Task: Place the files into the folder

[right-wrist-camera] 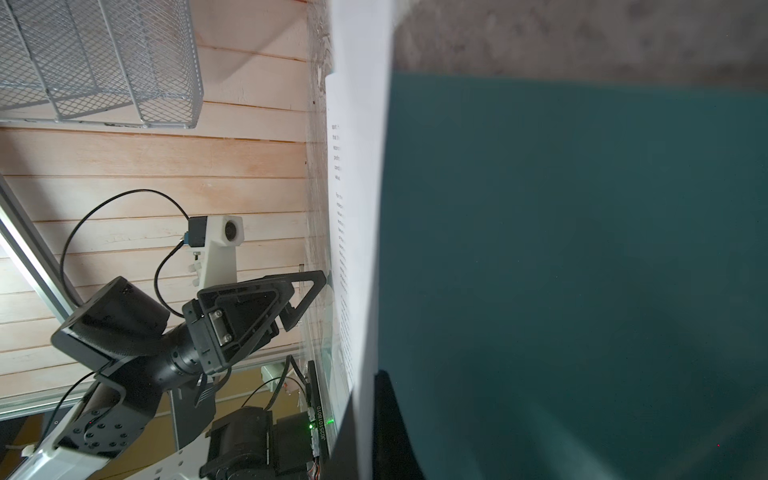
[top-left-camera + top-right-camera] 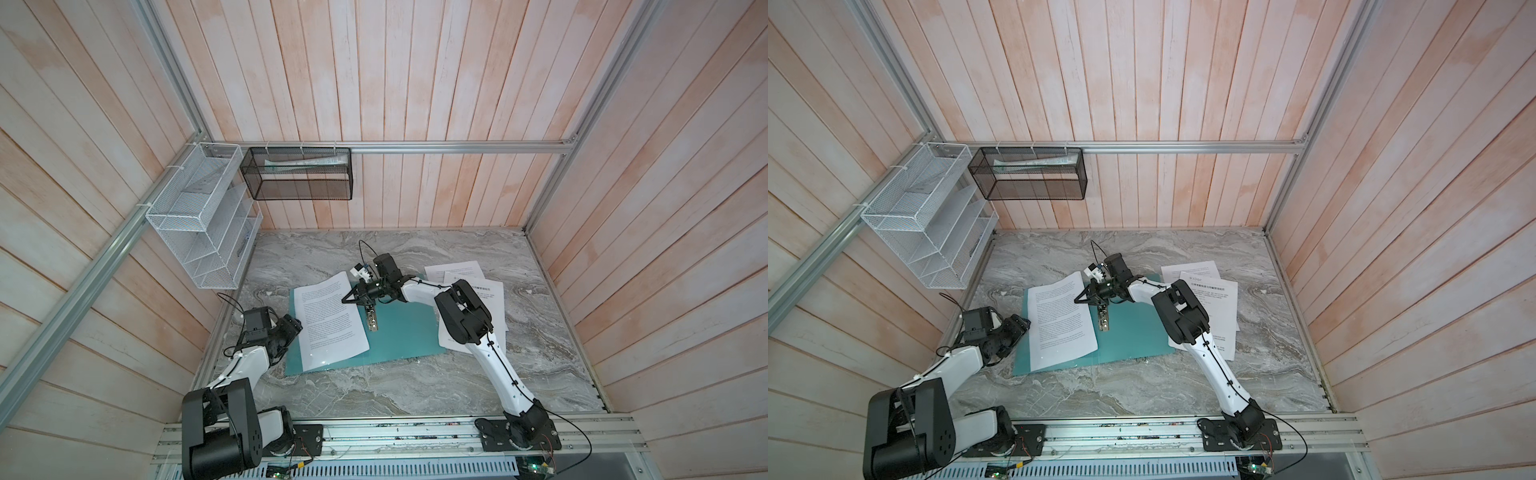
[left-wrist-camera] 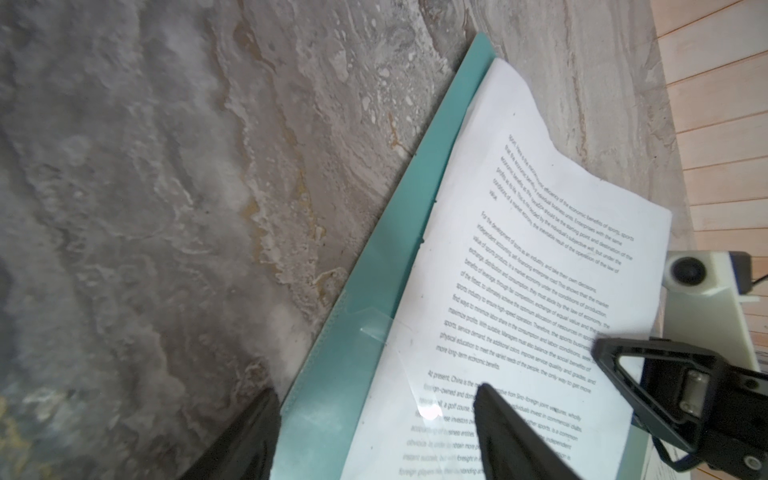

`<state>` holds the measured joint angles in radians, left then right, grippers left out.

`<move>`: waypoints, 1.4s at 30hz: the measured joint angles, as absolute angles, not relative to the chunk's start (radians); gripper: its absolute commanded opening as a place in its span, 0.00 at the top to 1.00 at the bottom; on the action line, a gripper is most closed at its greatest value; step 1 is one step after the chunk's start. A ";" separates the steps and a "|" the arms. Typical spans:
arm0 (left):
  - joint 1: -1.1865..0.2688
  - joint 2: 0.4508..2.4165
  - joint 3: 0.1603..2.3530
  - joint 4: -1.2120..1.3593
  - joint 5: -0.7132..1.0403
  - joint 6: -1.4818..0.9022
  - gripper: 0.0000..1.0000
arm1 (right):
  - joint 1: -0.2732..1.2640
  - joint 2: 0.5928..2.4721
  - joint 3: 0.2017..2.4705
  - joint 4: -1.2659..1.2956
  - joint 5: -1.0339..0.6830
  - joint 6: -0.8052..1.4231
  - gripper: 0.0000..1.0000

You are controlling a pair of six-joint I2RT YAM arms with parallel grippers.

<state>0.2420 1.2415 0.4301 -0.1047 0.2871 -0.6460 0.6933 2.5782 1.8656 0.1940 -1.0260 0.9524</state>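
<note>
The teal folder (image 2: 399,332) (image 2: 1133,332) lies open on the marble table, its metal clip (image 2: 372,322) near the middle. One printed sheet of the files (image 2: 332,320) (image 2: 1061,322) (image 3: 519,291) rests on the folder's left half. My right gripper (image 2: 349,297) (image 1: 368,436) is shut on that sheet's right edge, which stands a little off the folder (image 1: 582,249). My left gripper (image 2: 297,324) (image 3: 374,432) is open, with its fingers straddling the folder's left edge (image 3: 374,291) and the sheet's left edge. More files (image 2: 494,291) (image 2: 1208,286) lie at the right, partly hidden by the right arm.
A white wire rack (image 2: 199,220) (image 1: 104,62) hangs on the left wall. Beside it a black mesh basket (image 2: 297,174) hangs on the back rail. Plank walls close in the table on three sides, and the arms' base rail (image 2: 395,436) runs along the front edge.
</note>
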 measured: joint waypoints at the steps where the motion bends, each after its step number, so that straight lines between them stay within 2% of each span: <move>1: 0.242 1.242 0.430 -0.105 0.287 -0.646 0.24 | 0.692 2.572 1.851 0.222 -1.026 0.976 1.00; 15: 0.242 1.242 0.430 -0.105 0.287 -0.646 0.24 | 0.641 2.465 1.648 0.525 -0.998 1.203 1.00; 25: 0.242 1.241 0.430 -0.105 0.287 -0.646 0.24 | 0.626 2.391 1.524 0.579 -0.852 1.216 1.00; 33: 0.242 1.240 0.430 -0.105 0.287 -0.646 0.24 | 0.672 2.390 1.497 0.606 -0.767 1.212 1.00; 42: 0.242 1.242 0.430 -0.104 0.287 -0.646 0.24 | 0.708 2.349 1.368 0.636 -0.616 1.228 1.00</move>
